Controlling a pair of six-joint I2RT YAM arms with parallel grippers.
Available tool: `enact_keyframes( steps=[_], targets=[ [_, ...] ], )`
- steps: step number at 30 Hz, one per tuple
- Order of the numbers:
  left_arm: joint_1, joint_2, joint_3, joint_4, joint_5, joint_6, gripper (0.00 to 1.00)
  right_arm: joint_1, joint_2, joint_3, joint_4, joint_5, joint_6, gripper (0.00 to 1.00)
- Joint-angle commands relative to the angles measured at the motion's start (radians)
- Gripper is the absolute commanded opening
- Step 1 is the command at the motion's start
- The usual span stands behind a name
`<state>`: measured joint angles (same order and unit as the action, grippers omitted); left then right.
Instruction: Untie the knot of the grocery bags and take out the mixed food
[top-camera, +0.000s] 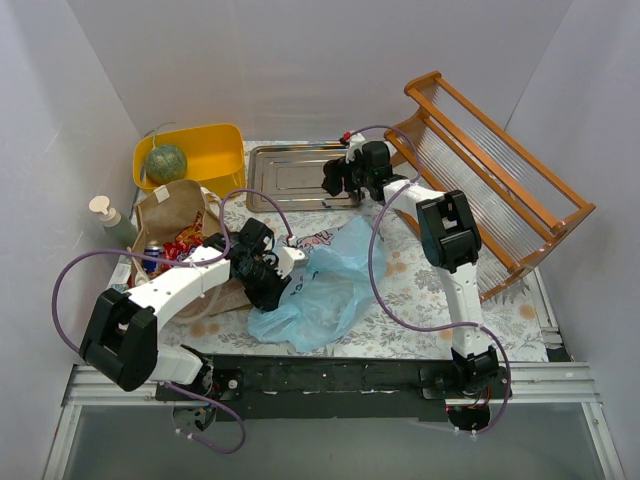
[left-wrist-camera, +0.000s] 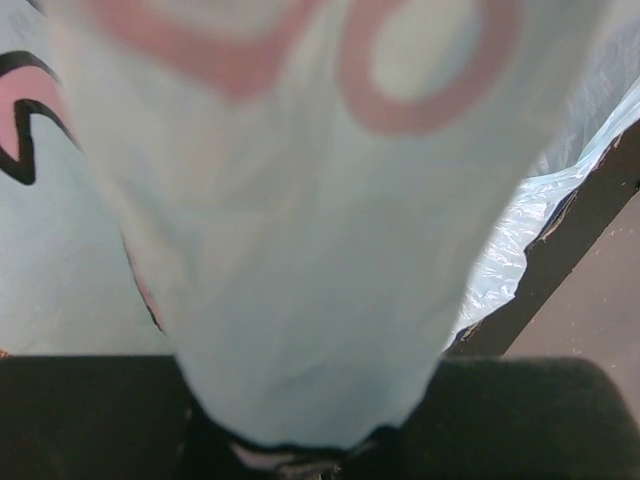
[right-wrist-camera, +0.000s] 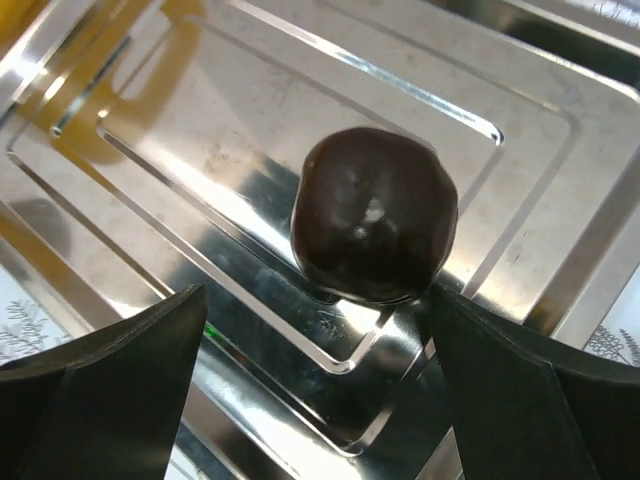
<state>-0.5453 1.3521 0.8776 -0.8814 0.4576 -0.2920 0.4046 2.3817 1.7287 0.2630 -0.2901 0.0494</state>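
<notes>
The light blue plastic bag (top-camera: 325, 285) lies crumpled on the table's middle. My left gripper (top-camera: 288, 262) is shut on its film near the pink print, and that film (left-wrist-camera: 300, 250) fills the left wrist view and runs into the jaws (left-wrist-camera: 300, 452). The brown paper bag (top-camera: 170, 212) stands open at the left with a red snack packet (top-camera: 185, 243) and a blue-silver can (top-camera: 152, 256) in it. A green melon (top-camera: 165, 162) sits in the yellow tub (top-camera: 215, 150). My right gripper (top-camera: 334, 181) hovers open over the metal tray (top-camera: 285, 178). A dark round item (right-wrist-camera: 372, 215) rests on the tray (right-wrist-camera: 150, 150) just beyond its spread fingers (right-wrist-camera: 318, 330).
A wooden rack with a ribbed clear panel (top-camera: 490, 180) leans at the back right. A pump soap bottle (top-camera: 112, 222) stands by the left wall. A flowered cloth (top-camera: 410, 275) covers the table.
</notes>
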Motion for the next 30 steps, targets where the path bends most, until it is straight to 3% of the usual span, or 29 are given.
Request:
enact_keyframes(
  steps=[1, 5, 9, 14, 18, 19, 22, 24, 28, 30],
  targets=[
    [-0.001, -0.044, -0.002, 0.022, 0.027, 0.011, 0.11, 0.000, -0.145, 0.022, -0.011, -0.034, 0.004, 0.98],
    [-0.001, -0.045, 0.026, 0.024, 0.032, 0.022, 0.11, 0.000, -0.290, -0.017, -0.099, 0.066, -0.013, 0.98],
    [-0.001, 0.008, 0.124, 0.001, 0.064, 0.008, 0.00, 0.002, -0.505, -0.124, -0.122, 0.027, -0.031, 0.98],
    [0.001, 0.142, 0.301, 0.016, 0.092, -0.084, 0.00, 0.055, -0.853, -0.354, -0.157, -0.116, -0.046, 0.69],
    [0.004, 0.203, 0.423, 0.061, 0.154, -0.183, 0.00, 0.147, -1.058, -0.489, -0.308, -0.277, -0.189, 0.41],
    [0.004, 0.212, 0.444, 0.061, 0.176, -0.193, 0.00, 0.199, -1.113, -0.512, -0.356, -0.305, -0.292, 0.32],
    [0.007, 0.248, 0.501, 0.056, 0.251, -0.237, 0.00, 0.310, -1.173, -0.612, -0.537, -0.331, -0.472, 0.21],
    [0.010, 0.252, 0.509, 0.064, 0.273, -0.262, 0.00, 0.361, -1.185, -0.699, -0.568, -0.295, -0.499, 0.18],
    [0.015, 0.239, 0.512, 0.056, 0.288, -0.257, 0.00, 0.392, -1.184, -0.834, -0.466, -0.203, -0.511, 0.15],
    [0.016, 0.228, 0.505, 0.047, 0.289, -0.254, 0.00, 0.393, -1.165, -0.871, -0.412, -0.039, -0.484, 0.13]
  ],
)
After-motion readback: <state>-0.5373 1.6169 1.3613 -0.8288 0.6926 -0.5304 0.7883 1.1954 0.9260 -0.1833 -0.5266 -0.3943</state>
